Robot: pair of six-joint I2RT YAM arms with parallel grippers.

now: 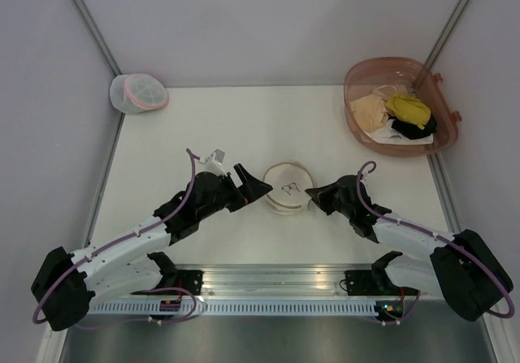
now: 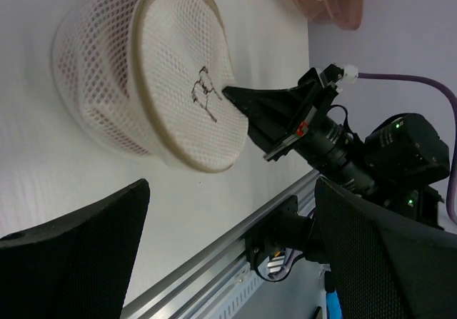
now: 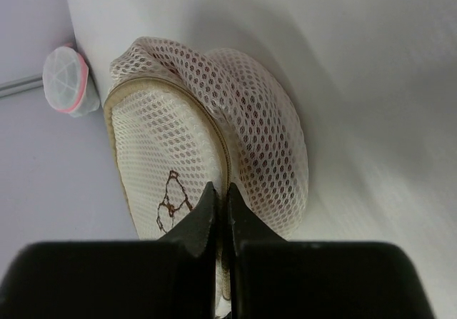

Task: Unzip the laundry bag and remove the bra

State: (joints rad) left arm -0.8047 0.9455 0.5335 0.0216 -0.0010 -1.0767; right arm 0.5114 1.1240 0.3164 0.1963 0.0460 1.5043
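The cream-beige mesh laundry bag (image 1: 286, 187) lies mid-table with the black bra outline on its face; it also shows in the left wrist view (image 2: 178, 83) and the right wrist view (image 3: 178, 162). My right gripper (image 1: 313, 194) is at the bag's right edge. In the right wrist view, this gripper (image 3: 218, 192) has its jaws closed on the bag's zipper seam. My left gripper (image 1: 257, 186) sits just left of the bag, open and empty (image 2: 232, 212), with its fingers wide apart and short of the bag. The red bra is hidden.
A whiter round bag with a pink band (image 1: 139, 92) sits at the far left corner. A pink basin (image 1: 398, 107) at the far right holds yellow, beige and black garments. A metal rail (image 1: 268, 278) runs along the near edge.
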